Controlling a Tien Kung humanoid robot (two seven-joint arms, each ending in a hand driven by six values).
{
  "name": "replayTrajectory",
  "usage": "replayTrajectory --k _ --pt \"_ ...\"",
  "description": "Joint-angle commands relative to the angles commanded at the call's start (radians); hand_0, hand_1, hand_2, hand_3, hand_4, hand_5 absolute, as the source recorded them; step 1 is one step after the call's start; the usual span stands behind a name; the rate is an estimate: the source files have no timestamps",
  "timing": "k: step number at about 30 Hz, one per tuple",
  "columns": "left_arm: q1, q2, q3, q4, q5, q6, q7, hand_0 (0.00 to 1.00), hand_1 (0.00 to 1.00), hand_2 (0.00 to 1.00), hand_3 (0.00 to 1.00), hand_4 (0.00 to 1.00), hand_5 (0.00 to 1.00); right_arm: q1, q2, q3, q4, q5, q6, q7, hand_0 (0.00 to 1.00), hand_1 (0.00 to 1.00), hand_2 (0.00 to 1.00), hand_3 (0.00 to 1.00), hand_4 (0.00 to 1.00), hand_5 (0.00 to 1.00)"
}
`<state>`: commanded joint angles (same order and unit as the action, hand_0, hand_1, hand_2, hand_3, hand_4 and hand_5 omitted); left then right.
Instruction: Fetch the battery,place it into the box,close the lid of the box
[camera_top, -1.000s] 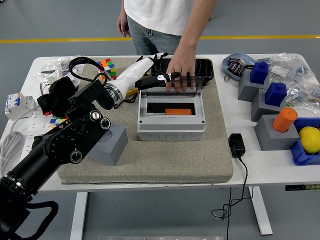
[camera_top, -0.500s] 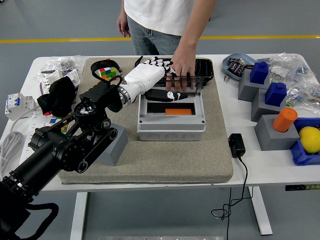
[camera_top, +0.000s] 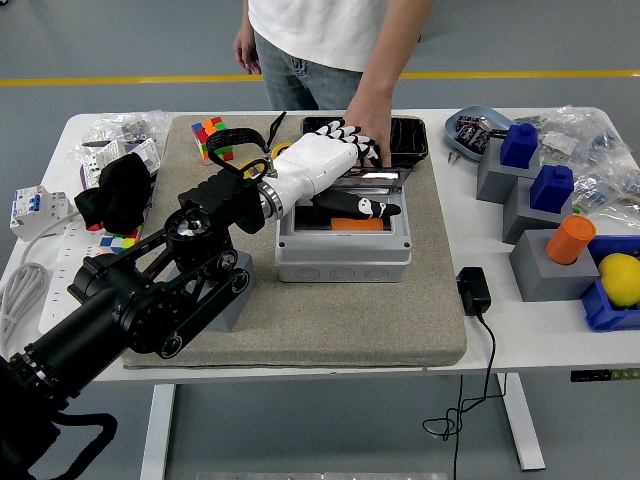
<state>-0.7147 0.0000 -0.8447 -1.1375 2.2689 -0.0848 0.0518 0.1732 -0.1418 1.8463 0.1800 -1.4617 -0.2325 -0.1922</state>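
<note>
The grey box stands in the middle of the felt mat. The orange battery lies inside it, partly hidden by my hand. My left hand, white with black fingertips, lies flat over the box's smoky clear lid, fingers spread across the lid's upper edge and thumb out in front of it. The lid leans forward over the opening, only part way down. A person's hand rests just behind the lid at its hinge side. My right hand is out of sight.
A grey block sits left of the box, half under my forearm. A Rubik's cube and a black tray lie at the back. Grey and blue blocks, an orange cylinder, a lemon and a power adapter fill the right.
My left hand swung right and forward from beside the lid to on top of it. The lid tipped down toward the box. The person's hand drew back from the lid's top edge.
</note>
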Motion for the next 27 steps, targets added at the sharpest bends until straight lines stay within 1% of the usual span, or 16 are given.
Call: replayTrajectory --k 3,13,22,23,25,26,27 --pt "0.0 0.0 0.019 0.003 0.0 -0.004 0.0 0.998 0.998 0.904 0.732 0.998 0.998 0.0 0.0 0.0 0.0 0.001 0.0 0.001 0.893 0.881 0.847 0.829 0.998 0.998" --pt "0.014 0.0 0.044 0.029 0.0 -0.026 0.009 0.998 0.998 0.893 0.731 0.998 0.998 0.001 0.002 0.004 0.0 0.001 0.001 0.002 0.892 0.881 0.847 0.829 0.998 0.998" --pt "0.032 0.0 0.099 0.033 -0.012 -0.044 0.013 0.998 0.998 0.891 0.729 0.998 0.998 0.0 0.002 0.008 0.0 0.0 0.001 0.002 0.892 0.881 0.846 0.829 0.998 0.998" --pt "0.033 0.0 0.103 0.031 -0.013 -0.042 0.01 0.998 0.998 0.891 0.729 0.998 0.998 0.0 0.002 0.007 0.0 0.001 0.001 0.003 0.892 0.881 0.846 0.829 0.998 0.998" --pt "0.038 0.0 0.094 0.021 -0.01 -0.023 -0.002 0.998 0.998 0.877 0.732 0.998 0.998 0.002 0.003 0.007 0.0 0.002 0.0 0.004 0.892 0.88 0.846 0.829 0.998 0.998" --pt "0.044 0.0 0.071 0.003 -0.002 0.0 -0.017 0.998 0.998 0.877 0.732 0.998 0.998 0.002 0.003 0.006 0.0 0.003 0.0 0.004 0.892 0.88 0.846 0.829 0.998 0.998" --pt "0.048 0.0 0.055 -0.009 0.0 0.013 -0.024 0.998 0.998 0.877 0.732 0.998 0.998 0.003 0.003 0.006 0.0 0.003 0.0 0.004 0.892 0.88 0.846 0.829 0.998 0.998"
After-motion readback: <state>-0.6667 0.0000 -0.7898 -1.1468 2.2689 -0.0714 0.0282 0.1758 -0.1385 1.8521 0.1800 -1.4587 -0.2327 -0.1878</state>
